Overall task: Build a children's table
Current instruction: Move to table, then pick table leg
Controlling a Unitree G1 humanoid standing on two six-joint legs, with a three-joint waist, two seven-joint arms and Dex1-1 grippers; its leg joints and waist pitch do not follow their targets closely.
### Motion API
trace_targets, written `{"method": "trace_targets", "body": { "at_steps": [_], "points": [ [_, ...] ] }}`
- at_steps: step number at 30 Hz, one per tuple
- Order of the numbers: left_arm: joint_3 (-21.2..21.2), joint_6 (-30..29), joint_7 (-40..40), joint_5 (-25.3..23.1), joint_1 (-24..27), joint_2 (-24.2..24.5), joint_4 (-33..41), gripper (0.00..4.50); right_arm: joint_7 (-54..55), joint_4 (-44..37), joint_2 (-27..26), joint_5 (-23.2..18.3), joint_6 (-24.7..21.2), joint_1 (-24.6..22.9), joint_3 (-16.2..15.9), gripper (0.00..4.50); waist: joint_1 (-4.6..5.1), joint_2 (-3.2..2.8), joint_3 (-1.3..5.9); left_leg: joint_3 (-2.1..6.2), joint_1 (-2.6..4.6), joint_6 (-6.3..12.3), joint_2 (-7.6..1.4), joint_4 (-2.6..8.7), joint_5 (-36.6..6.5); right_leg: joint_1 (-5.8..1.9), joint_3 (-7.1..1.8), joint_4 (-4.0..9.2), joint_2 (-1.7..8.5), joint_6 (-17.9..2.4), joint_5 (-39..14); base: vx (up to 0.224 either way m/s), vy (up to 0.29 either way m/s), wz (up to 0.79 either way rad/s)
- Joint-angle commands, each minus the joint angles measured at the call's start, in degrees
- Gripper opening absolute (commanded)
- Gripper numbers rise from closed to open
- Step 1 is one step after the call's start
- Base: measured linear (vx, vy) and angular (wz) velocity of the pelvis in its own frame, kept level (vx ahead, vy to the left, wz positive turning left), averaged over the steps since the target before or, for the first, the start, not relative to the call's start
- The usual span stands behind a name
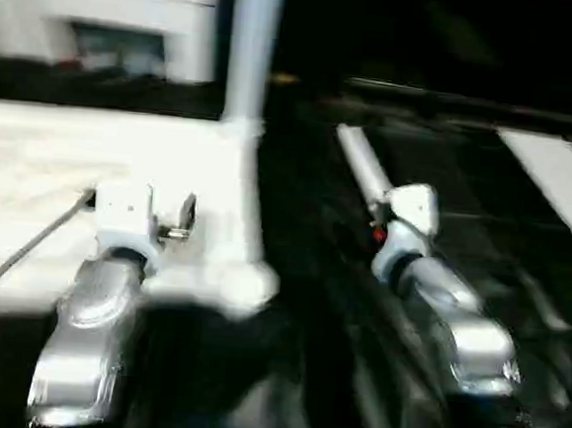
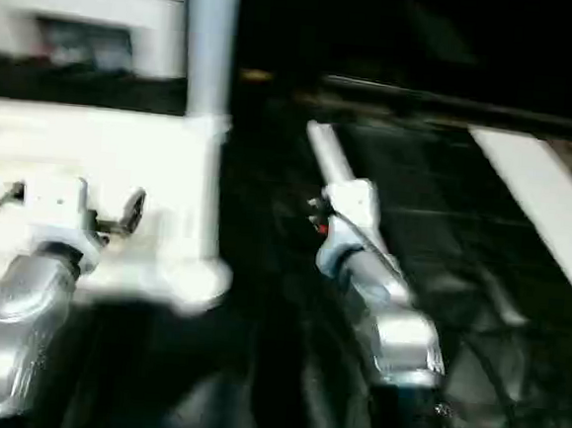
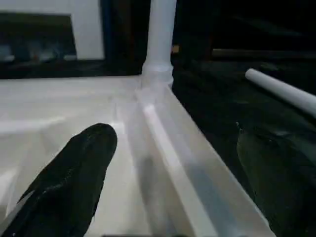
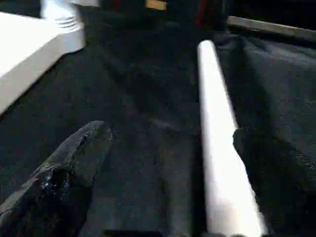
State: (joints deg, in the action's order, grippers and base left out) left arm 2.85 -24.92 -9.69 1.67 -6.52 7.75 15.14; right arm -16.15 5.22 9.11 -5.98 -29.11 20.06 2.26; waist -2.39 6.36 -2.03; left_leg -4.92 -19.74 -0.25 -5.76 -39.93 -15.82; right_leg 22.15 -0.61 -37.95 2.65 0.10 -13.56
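Both end effectors wide open, and the loose leg [image 4: 217, 148] at the right end effector's [image 4: 168, 168] 1 o'clock looks light, stiff, slippery, so I'd grab mid-tube.

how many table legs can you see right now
2. One leg stands upright in the tabletop's far corner socket. One loose leg lies on the dark cloth, below the open right tool's fingers. Others may be out of frame.
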Motion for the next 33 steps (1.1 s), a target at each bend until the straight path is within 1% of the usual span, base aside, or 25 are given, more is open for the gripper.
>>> {"method": "trace_targets", "body": {
  "at_steps": [1,2,3,4,5,6,7,8,9,11,12,14,16,17,18,19,22,23,24,26,27,29,31,32,33],
  "points": [
    [-0.2,0.2,-3.1,0.9,-0.2,1.9,0.8,4.47,0.6,0.8,0.6,0.4,-2.3,3.0,0.5,4.5,-1.39,-1.59,3.29,0.86,-3.15,0.12,-3.64,5.91,24.5,-5.96,-2.18,0.29,6.0,-16.5,69.9,0.0,0.0,0.0],
    [-0.7,0.1,-4.8,1.3,-0.4,3.1,1.0,4.47,0.3,1.5,1.4,0.3,-3.2,4.0,0.7,4.5,-0.77,-3.41,3.54,0.53,-1.88,-0.24,-4.58,5.93,32.5,-4.65,0.28,-0.52,1.53,-13.4,56.5,-0.115,-0.028,-0.04],
    [-1.2,-0.2,-6.7,1.9,-0.5,4.1,1.2,4.47,0.4,2.4,2.2,0.5,-4.2,5.0,0.8,4.5,-0.32,-4.31,4.16,1.13,0.54,-1.59,-6.54,4.92,38.6,-2.75,0.98,0.25,1.4,-11.6,38.2,0.0,0.0,0.0],
    [-2.7,-1.2,-11.0,2.5,-0.6,7.1,1.8,4.47,0.7,5.1,3.8,0.7,-6.0,7.6,1.6,4.5,-0.26,-4.41,3.72,1.1,1.21,-2.23,-7.06,5.1,38.0,-1.64,0.8,1.15,1.98,-11.0,30.4,0.0,0.0,0.0],
    [-3.7,-2.2,-14.3,3.4,-0.6,9.2,2.6,4.47,1.1,7.4,4.9,1.0,-7.0,9.4,1.9,4.5,-0.27,-3.98,3.0,0.07,0.94,-4.19,-6.38,6.21,28.4,-2.13,0.26,2.72,2.85,-10.3,19.9,0.0,0.0,0.0],
    [-3.9,-2.4,-14.9,3.5,-0.6,9.5,2.8,4.47,1.1,7.8,5.1,1.0,-7.2,9.7,2.0,4.5,-0.68,-3.44,2.42,-1.14,0.34,-6.49,-5.89,7.2,15.3,-2.93,-0.42,3.77,3.49,-10.5,13.2,-0.051,0.013,0.1],
    [-4.1,-2.6,-15.7,3.8,-0.5,10.0,3.1,4.47,1.2,8.3,5.4,1.1,-7.4,10.1,2.0,4.5,-1.03,-3.22,2.38,-1.54,0.32,-7.05,-6.02,7.64,10.1,-3.26,-0.72,4.09,3.85,-10.6,11.1,-0.051,0.013,0.1],
    [-4.9,-3.3,-17.7,4.2,-0.7,11.4,3.8,4.47,1.0,10.3,6.5,1.6,-7.6,11.2,1.8,4.5,-1.19,-2.65,2.03,-2.2,0.26,-7.08,-6.2,8.37,2.7,-3.19,-1.06,4.6,4.04,-10.9,6.9,-0.059,0.001,0.12],
    [-5.8,-4.3,-20.1,5.0,-1.0,13.2,4.6,4.47,0.5,13.1,7.8,1.9,-8.0,12.6,1.3,4.5,-1.23,-2.53,1.54,-2.57,0.18,-6.8,-6.33,9.02,-3.0,-3.07,-1.02,5.15,4.37,-11.0,-0.5,-0.064,-0.008,0.07],
    [-6.7,-5.6,-22.5,5.8,-1.5,14.9,5.5,4.47,0.2,16.8,8.9,2.9,-8.4,14.3,0.4,4.5,-1.13,-2.67,1.35,-2.95,0.64,-6.76,-6.65,9.31,-8.9,-2.35,-1.0,5.85,4.84,-10.7,-11.0,-0.066,-0.011,0.05],
    [-7.3,-6.6,-24.1,6.6,-1.8,16.1,6.1,4.47,0.2,19.9,9.6,4.1,-8.6,15.6,-0.3,4.5,-0.93,-2.6,1.29,-3.02,0.26,-6.89,-6.7,9.46,-9.6,-2.4,-1.0,6.06,4.88,-10.3,-13.9,-0.058,-0.015,-0.02],
    [-7.6,-7.1,-25.1,7.4,-2.1,16.7,6.4,4.47,0.1,21.9,9.8,4.8,-9.0,16.5,-0.5,4.5,-0.79,-2.73,1.42,-3.03,-0.14,-6.92,-6.75,9.46,-8.2,-2.37,-0.93,5.95,4.9,-9.9,-13.8,-0.029,-0.008,-0.01],
    [-8.2,-9.4,-27.8,10.2,-2.3,18.3,7.9,4.47,-0.3,26.6,10.5,5.7,-11.5,18.5,-1.5,4.5,-0.92,-2.79,1.51,-3.24,-0.14,-6.72,-6.76,9.32,-6.8,-2.23,-0.95,5.89,4.89,-10.0,-12.0,0.0,0.0,0.0],
    [-8.6,-10.7,-29.2,11.6,-2.2,19.2,8.7,4.47,-0.5,28.7,10.9,6.1,-13.0,19.3,-2.2,4.5,-0.89,-2.81,1.72,-3.2,-0.21,-6.72,-6.68,9.18,-5.2,-2.36,-0.8,5.45,4.82,-10.7,-10.1,0.0,0.0,0.0],
    [-8.9,-11.8,-30.2,12.5,-2.2,19.9,9.4,4.47,-1.2,30.3,11.0,5.7,-14.2,20.0,-2.2,4.5,-0.9,-2.85,1.77,-3.41,-0.57,-6.54,-6.69,9.12,-3.3,-2.57,-0.83,5.26,4.67,-11.0,-7.0,0.0,0.0,0.0],
    [-9.3,-12.4,-31.5,13.0,-2.1,20.8,10.0,4.47,-2.0,32.1,11.2,5.2,-14.9,20.7,-2.5,4.5,-0.96,-2.8,1.94,-3.53,-0.41,-6.39,-6.7,8.94,-2.3,-2.53,-0.79,5.05,4.61,-11.4,-5.1,0.0,0.0,0.0],
    [-9.6,-13.0,-33.0,13.3,-1.8,21.8,10.7,4.47,-4.7,35.2,11.5,3.7,-17.5,21.7,-2.7,4.5,-1.15,-2.92,2.4,-4.0,-0.57,-5.07,-6.68,8.55,2.1,-2.7,-0.75,4.27,4.28,-13.1,3.9,0.0,0.0,0.0],
    [-9.6,-13.4,-33.1,13.3,-1.9,21.9,11.0,4.49,-5.3,36.9,11.7,3.6,-18.3,22.3,-2.8,4.33,-1.2,-2.86,2.47,-4.04,-0.67,-4.4,-6.73,8.51,3.7,-2.79,-0.7,4.06,4.21,-13.8,6.8,0.0,0.0,0.0],
    [-9.6,-13.4,-33.1,13.3,-1.9,21.9,11.0,4.49,-5.3,37.0,11.7,3.6,-18.4,22.4,-2.8,4.33,-1.18,-2.78,2.33,-4.09,-0.73,-3.99,-6.78,8.57,3.4,-2.75,-0.66,4.14,4.27,-14.2,6.9,0.0,0.0,0.0],
    [-9.5,-13.7,-33.2,13.7,-1.8,22.0,11.5,4.5,-5.0,39.2,11.5,2.4,-19.6,23.3,-0.8,4.13,-1.3,-2.88,2.22,-4.17,-0.56,-4.1,-6.92,8.65,1.8,-2.7,-0.7,4.32,4.4,-14.6,4.9,0.0,0.0,0.0],
    [-9.5,-13.7,-33.2,13.7,-1.8,22.0,11.5,4.5,-5.0,39.2,11.5,2.4,-19.6,23.3,-0.8,4.13,-1.27,-2.88,2.19,-4.21,-0.54,-4.23,-6.97,8.66,1.2,-2.62,-0.73,4.37,4.45,-14.7,4.1,0.0,0.0,0.0],
    [-9.5,-14.2,-33.5,14.3,-1.7,22.3,11.8,4.5,-5.2,41.2,11.4,2.2,-20.0,24.1,0.3,3.86,-1.38,-2.88,2.07,-4.24,-0.44,-4.98,-7.0,8.76,-0.3,-2.57,-0.75,4.58,4.51,-14.5,1.4,0.0,0.0,0.0],
    [-9.6,-14.8,-33.8,15.0,-1.9,22.6,12.1,4.5,-5.5,42.0,11.4,2.2,-20.0,24.4,0.5,3.79,-1.5,-3.08,1.89,-4.28,-0.31,-5.55,-7.05,8.85,-2.2,-2.32,-0.75,4.86,4.56,-14.2,-1.4,0.0,0.0,0.0],
    [-9.7,-15.4,-33.9,15.5,-2.1,23.0,12.3,4.5,-5.8,42.9,11.5,2.2,-20.0,24.9,0.5,3.55,-1.47,-3.02,1.88,-4.27,-0.33,-5.99,-7.09,8.89,-2.7,-2.29,-0.75,4.87,4.53,-13.9,-2.4,0.0,0.0,0.0],
    [-9.7,-15.7,-34.0,15.8,-2.3,23.3,12.4,4.5,-6.1,43.6,11.6,2.2,-19.9,25.2,0.3,3.55,-1.5,-3.0,1.87,-4.29,-0.29,-6.17,-7.06,8.9,-3.0,-2.23,-0.73,4.96,4.52,-13.6,-3.0,0.0,0.0,0.0]
  ]
}}
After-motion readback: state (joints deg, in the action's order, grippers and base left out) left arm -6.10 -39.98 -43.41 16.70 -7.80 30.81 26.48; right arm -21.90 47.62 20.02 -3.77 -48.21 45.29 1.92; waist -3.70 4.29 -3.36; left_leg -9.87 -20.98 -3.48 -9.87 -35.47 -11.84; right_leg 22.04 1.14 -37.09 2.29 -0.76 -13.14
